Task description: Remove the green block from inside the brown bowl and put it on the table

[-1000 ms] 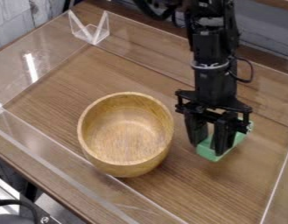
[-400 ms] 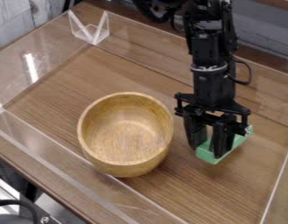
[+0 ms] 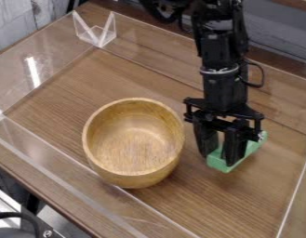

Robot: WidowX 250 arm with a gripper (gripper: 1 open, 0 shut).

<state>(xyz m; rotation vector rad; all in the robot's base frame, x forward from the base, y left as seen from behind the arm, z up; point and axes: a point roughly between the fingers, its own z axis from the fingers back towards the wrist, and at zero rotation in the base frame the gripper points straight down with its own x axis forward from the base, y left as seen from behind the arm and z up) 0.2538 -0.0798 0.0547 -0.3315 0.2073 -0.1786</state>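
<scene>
The green block (image 3: 234, 154), small, matte and bright, sits on the bench (image 3: 118, 70) right of the brown bowl (image 3: 134, 141). End effector (image 3: 227, 152) is clamped on it.

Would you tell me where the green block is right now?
The green block is outside the bowl, just to its right in the camera view, low at the table, clamped in the gripper.
</scene>
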